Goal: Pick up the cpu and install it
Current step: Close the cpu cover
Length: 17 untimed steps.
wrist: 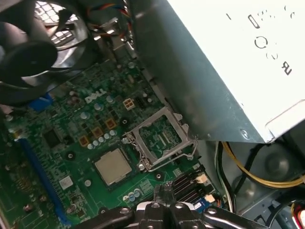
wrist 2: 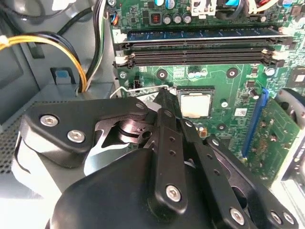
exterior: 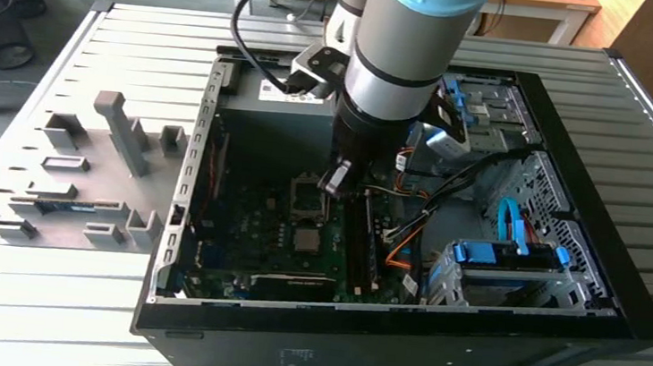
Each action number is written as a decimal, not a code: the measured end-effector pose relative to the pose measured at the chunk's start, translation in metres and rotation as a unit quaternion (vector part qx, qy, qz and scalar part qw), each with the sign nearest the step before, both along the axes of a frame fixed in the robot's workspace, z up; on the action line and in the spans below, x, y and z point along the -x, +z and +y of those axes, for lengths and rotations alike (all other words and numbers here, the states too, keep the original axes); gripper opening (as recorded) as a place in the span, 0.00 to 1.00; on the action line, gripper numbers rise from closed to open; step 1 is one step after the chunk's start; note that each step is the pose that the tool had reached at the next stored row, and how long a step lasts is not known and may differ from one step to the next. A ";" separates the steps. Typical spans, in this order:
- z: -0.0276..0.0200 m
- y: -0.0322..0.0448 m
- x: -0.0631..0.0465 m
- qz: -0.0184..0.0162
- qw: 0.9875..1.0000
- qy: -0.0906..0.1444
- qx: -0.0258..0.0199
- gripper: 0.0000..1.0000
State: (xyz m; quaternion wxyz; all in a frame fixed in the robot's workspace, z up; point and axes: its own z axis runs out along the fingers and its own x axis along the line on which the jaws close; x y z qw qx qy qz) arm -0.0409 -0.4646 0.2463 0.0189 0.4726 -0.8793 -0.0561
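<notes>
The cpu (wrist: 113, 166) lies flat on the green motherboard (wrist: 62, 138), silver top up. As far as I can judge from both wrist views, it sits inside the dark rim of its socket, level and square to the edges, not propped on a corner. The socket's metal load plate (wrist: 159, 138) stands hinged open just beside it, on the side toward the grey power supply box (wrist: 228, 62). Gripper (wrist 2: 163, 99): fingers clenched together, with nothing between them that I can see. In the second wrist view the tips are just beside the cpu's edge; whether they touch the socket I cannot tell. In the exterior view the arm reaches straight down into the open computer case (exterior: 408, 335). The memory slots (wrist 2: 200, 53) run close by the socket. My read: the chip is set down and let go, so the job is well along, with the plate not yet closed over it. To do this stage well, I'd keep every move near the socket vertical, with no sideways drag across the chip or the plate's hinge. I'd also confirm the cpu is fully down on all four sides. Mind the yellow cable (wrist: 252, 177) beside the power supply.
</notes>
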 end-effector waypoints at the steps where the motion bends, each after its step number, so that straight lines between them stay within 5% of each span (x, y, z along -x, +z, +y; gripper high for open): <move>1: 0.0001 -0.0007 0.000 0.000 1.000 -0.001 -0.002 0.10; 8: 0.0008 -0.0034 -0.002 0.000 0.999 -0.004 -0.043 0.10; 12: 0.0020 -0.0076 -0.006 0.000 0.999 -0.006 -0.051 0.10; 17: 0.0067 -0.0160 -0.008 0.001 0.999 -0.006 -0.054 0.10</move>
